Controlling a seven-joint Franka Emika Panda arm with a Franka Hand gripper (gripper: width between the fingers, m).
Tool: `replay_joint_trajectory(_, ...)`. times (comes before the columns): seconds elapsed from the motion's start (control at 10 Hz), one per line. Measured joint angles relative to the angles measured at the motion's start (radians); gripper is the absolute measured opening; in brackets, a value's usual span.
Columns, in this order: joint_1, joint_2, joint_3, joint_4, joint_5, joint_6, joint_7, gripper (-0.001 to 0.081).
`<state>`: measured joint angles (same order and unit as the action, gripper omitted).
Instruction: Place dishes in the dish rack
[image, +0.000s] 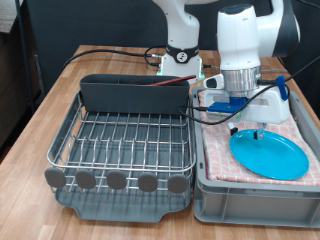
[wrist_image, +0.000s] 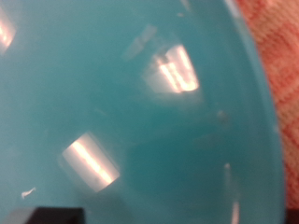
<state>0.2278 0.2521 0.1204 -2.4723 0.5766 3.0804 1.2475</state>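
One plate (image: 270, 155) lies in your cloth-lined crate (image: 255, 193); gripper (image: 248, 132) at its rim, jaws open; rack (image: 125, 150) holds only a thin brown stick.

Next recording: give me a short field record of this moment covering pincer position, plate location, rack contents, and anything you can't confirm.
pincer: pincer low over the plate, by its edge towards the exterior view's top
plate: light-blue plate lying flat on the pink checked cloth in the grey crate; fills the wrist view
dish rack: dish rack at the exterior view's left, no dishes seen on its wire grid
mug, spoon: not identifiable
grip: fingers open; contact with plate unclear
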Motion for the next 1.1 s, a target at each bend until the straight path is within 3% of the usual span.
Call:
replay_joint_trajectory(0.1,0.000,0.000,0.001,0.000,0.000,0.005,0.000,0.0349)
replay_joint_trajectory(0.2,0.000,0.001,0.005,0.000,0.000,0.018,0.000,0.0349)
replay_joint_trajectory(0.4,-0.003,0.004,0.023,0.000,0.001,0.043,0.000,0.0047)
replay_joint_trajectory(0.7,0.012,0.003,0.008,0.005,-0.017,0.043,0.009,0.0025)
replay_joint_trajectory(0.8,0.074,-0.005,-0.074,0.012,-0.113,-0.003,0.076,0.0025)
replay_joint_trajectory(0.9,0.160,-0.027,-0.185,0.028,-0.258,-0.083,0.193,0.0025)
replay_joint_trajectory(1.0,0.214,-0.060,-0.259,0.046,-0.378,-0.173,0.291,0.0025)
replay_joint_trajectory(1.1,0.233,-0.098,-0.291,0.065,-0.448,-0.260,0.347,0.0025)
